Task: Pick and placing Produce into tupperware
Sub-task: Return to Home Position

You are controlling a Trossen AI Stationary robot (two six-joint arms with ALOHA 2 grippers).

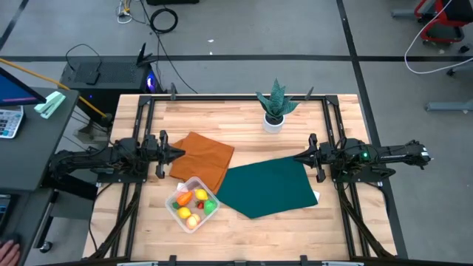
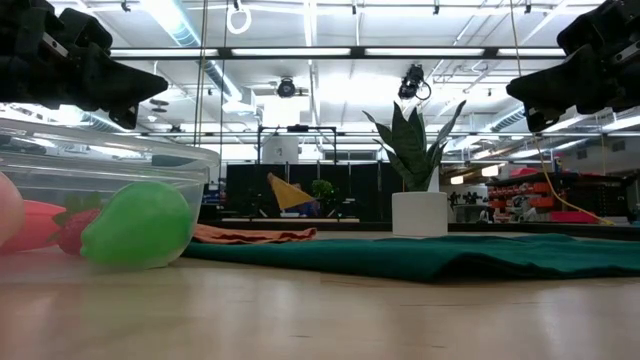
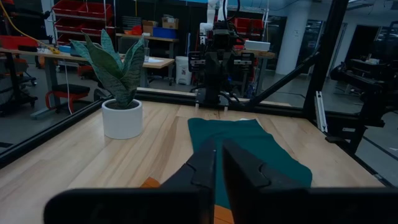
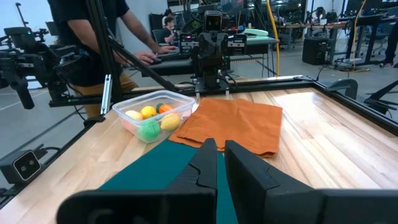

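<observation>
The clear tupperware tub stands on the table near its front left; its far corner rests on the orange cloth. Inside it lie several toy produce pieces: yellow, orange, red and green. They also show in the right wrist view, and the green piece shows in the low view. My left gripper hovers above the orange cloth, shut and empty. My right gripper hovers above the green cloth's far edge, shut and empty.
A spiky green plant in a white pot stands at the table's far middle. The green cloth lies flat at centre right, beside the orange cloth. A person stands beyond the table's left side. Bare wood lies along the front edge.
</observation>
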